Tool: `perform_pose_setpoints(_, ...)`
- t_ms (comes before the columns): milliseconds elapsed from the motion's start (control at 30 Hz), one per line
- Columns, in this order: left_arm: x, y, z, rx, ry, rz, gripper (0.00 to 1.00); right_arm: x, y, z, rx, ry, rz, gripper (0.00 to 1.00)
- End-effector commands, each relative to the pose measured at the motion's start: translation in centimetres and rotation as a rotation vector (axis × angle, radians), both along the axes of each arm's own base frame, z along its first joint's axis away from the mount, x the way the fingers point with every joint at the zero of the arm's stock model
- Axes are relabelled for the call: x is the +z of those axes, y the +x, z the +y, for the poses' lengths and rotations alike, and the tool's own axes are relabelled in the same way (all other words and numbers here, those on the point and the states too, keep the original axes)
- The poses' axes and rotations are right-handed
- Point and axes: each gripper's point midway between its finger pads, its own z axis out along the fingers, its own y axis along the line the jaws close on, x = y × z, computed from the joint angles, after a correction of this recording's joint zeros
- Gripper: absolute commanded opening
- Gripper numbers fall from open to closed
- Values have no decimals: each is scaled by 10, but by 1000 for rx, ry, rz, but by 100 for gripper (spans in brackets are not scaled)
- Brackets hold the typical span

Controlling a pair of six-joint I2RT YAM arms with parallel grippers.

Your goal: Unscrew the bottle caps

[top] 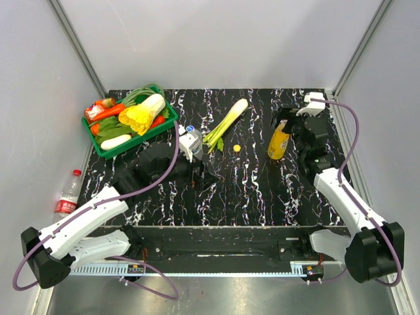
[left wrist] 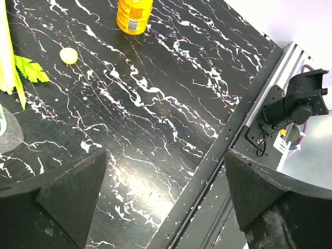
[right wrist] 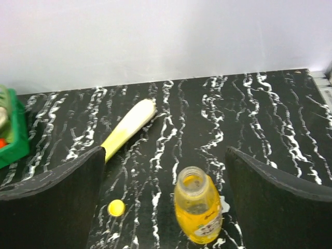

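Black marbled table [top: 262, 190], grey walls around it.

Top view: you see the juice bottle [top: 278, 140] upright at far right. Its yellow cap [top: 237, 148] lies apart to its left, so that one reads as done. The blue-label bottle [top: 191, 142] stands mid-table with its blue cap [top: 189, 129] on, right by the left arm [top: 85, 220], so it is likely next. The red-label bottle [top: 67, 195] sits capped off the table's left edge, right beside the left arm. A green basket [top: 104, 153] of vegetables is far left, and a leek [top: 228, 121] lies between the two bottles on the table.

Left wrist view: the left gripper [left wrist: 166, 161] is released and empty. The blue-label bottle only clips the left edge, beside the fingers, not between them.

Right wrist view: the right gripper [right wrist: 165, 155] is spread wide and holds nothing. It is aimed at the open-mouthed juice bottle just ahead without touching it.
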Motion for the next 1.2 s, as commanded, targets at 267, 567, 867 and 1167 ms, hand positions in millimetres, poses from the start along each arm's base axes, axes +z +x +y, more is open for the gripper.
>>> perform_pose_setpoints(267, 28, 28, 6, 122, -32, -45, 99, 62, -49, 51, 312, 217, -99, 100)
perform_pose_setpoints(567, 70, 65, 31, 267, -36, -96, 99, 56, -63, 88, 528, 232, 29, 100)
perform_pose_setpoints(867, 103, 113, 86, 551, 41, -108, 99, 52, -74, 93, 575, 236, 53, 100)
perform_pose_setpoints(1167, 79, 149, 175, 879, 121, 45, 99, 51, -74, 92, 572, 197, 102, 100)
